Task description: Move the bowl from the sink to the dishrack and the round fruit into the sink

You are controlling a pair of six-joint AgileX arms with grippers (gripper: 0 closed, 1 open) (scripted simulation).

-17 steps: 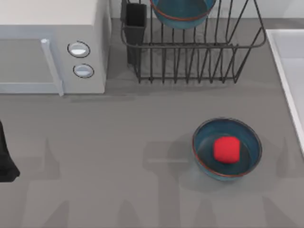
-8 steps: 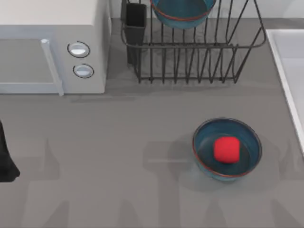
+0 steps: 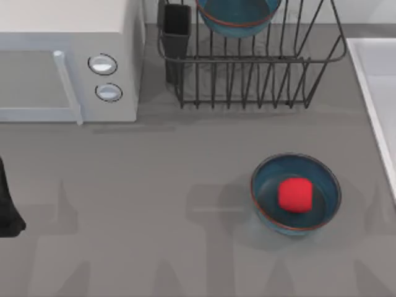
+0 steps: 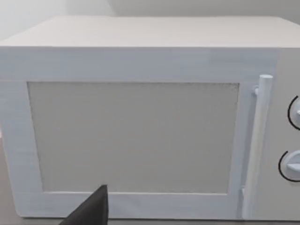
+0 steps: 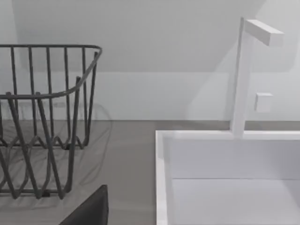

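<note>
One teal-blue bowl rests in the dark wire dishrack at the back of the table. A second, identical bowl stands on the grey table right of centre, and the red round fruit lies inside it. The pale sink runs along the right edge. In the right wrist view the sink sits beside the dishrack. A dark part of my left arm is at the table's left edge, far from both bowls. A dark piece of my left gripper faces the microwave, and a piece of my right gripper faces the sink.
A white microwave with two round knobs fills the back left, and its door is close in front of the left wrist camera. A black utensil cup stands at the rack's left corner. A white faucet rises behind the sink.
</note>
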